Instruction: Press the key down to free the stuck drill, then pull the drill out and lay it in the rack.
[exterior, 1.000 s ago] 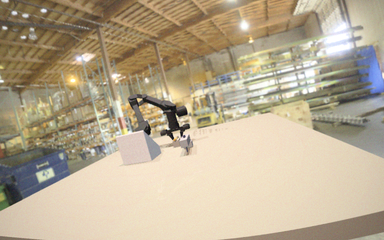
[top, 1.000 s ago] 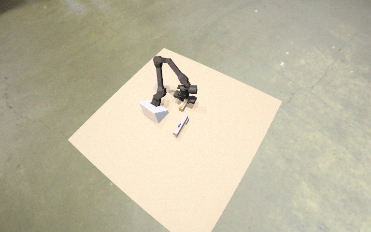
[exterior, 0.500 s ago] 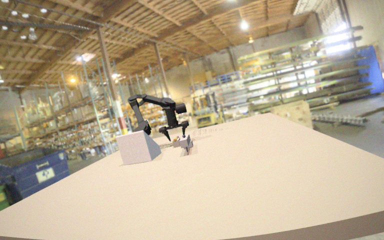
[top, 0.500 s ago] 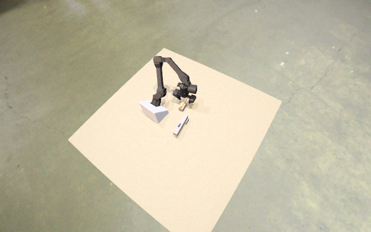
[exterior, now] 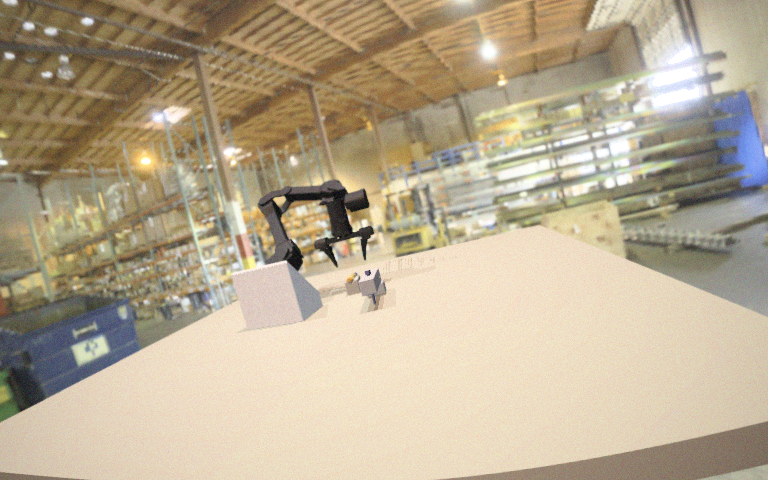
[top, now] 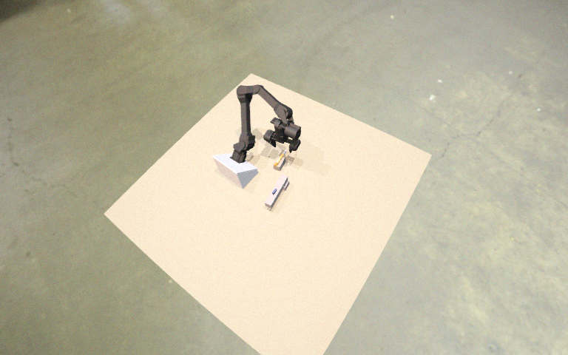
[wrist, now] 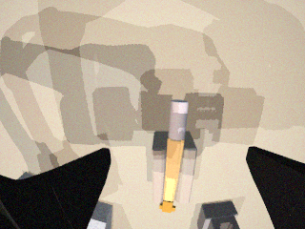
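Note:
The orange drill [top: 279, 159] [exterior: 352, 277] [wrist: 172, 159] lies lengthwise in the small grey rack [top: 277, 168] [exterior: 352, 288] [wrist: 188, 167]. In the wrist view it rests between the rack's two side walls, its grey cylindrical end sticking out past the dark end face. My gripper [top: 282, 147] [exterior: 350, 262] [wrist: 182, 156] is wide open and empty above the drill and rack, a finger out to each side and touching neither. The long pale grey holder [top: 281, 185] [exterior: 369, 283] stands apart from the rack, with the small dark blue key [top: 274, 191] [exterior: 368, 272] on its top; how far the key is down cannot be told.
The pale wedge-shaped block [top: 228, 168] [exterior: 269, 297] stands beside the arm's base, to the left of the rack and holder. In the wrist view, a dark-topped block [wrist: 219, 210] shows at the bottom edge, right of the rack. Arm shadows cross the table top [wrist: 276, 38].

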`<state>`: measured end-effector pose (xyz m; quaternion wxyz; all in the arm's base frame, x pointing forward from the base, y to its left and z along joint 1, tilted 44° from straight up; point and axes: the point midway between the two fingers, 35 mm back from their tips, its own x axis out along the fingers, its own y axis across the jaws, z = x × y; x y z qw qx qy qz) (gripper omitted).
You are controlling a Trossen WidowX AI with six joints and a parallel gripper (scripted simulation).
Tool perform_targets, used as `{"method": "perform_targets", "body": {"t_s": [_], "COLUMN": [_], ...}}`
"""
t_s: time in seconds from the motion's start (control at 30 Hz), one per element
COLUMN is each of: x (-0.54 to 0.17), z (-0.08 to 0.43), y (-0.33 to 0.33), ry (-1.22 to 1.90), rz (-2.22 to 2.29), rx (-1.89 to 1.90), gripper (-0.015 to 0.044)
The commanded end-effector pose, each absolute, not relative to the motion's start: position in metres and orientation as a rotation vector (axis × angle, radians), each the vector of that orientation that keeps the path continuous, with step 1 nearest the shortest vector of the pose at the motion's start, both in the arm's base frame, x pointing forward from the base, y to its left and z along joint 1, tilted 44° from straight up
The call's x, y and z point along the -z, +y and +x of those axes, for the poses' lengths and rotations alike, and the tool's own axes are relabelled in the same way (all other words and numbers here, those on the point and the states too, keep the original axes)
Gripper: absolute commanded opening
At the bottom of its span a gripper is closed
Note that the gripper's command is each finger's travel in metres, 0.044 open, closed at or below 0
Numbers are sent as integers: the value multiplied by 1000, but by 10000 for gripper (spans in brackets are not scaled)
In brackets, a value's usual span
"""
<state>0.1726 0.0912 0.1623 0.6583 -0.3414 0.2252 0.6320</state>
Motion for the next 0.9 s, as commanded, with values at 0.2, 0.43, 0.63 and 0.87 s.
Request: {"method": "perform_targets", "body": {"t_s": [0.2, 0.43, 0.63, 0.87], "x": [-154, -123, -110, -86], "z": [283, 348, 390, 426], "y": [46, -15, -67, -154], "ry": [559, 606, 580, 531], "rz": [-587, -394, -285, -144], "rx": [-1089, -851, -667, -402], "gripper": [440, 440, 440, 440]}}
